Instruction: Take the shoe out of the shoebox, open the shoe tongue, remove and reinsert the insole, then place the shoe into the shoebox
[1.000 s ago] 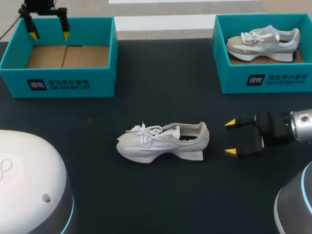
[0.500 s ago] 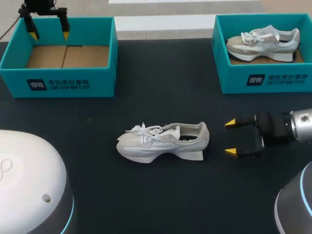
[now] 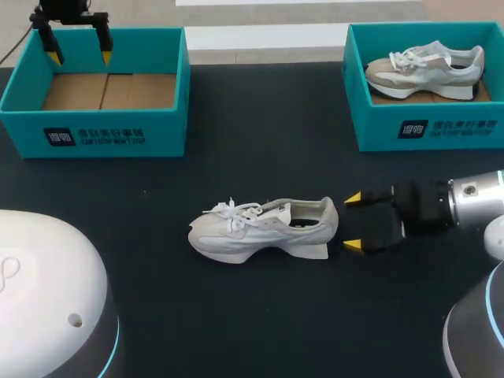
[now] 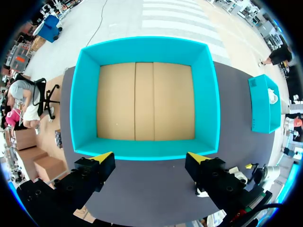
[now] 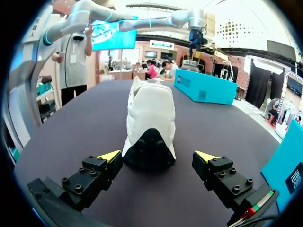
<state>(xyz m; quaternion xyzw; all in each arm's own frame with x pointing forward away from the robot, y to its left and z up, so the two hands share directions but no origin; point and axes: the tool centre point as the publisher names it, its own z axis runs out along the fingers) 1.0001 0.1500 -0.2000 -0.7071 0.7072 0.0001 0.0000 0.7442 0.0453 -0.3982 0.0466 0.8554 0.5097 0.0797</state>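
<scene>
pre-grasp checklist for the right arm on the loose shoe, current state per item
1. Right end effector open: ok, its fingers stand wider apart than the heel.
2. Lined up with the shoe: ok, in the right wrist view the heel sits centred ahead of the fingers.
3. Fingers around the heel: not ok, the tips stop short of it and touch nothing.
4. Shoe upright on its sole: ok, heel toward the right arm.
5. Path clear: ok, only bare table lies between tips and heel.
6. Left end effector out of the way: ok, open at the empty left box.
</scene>
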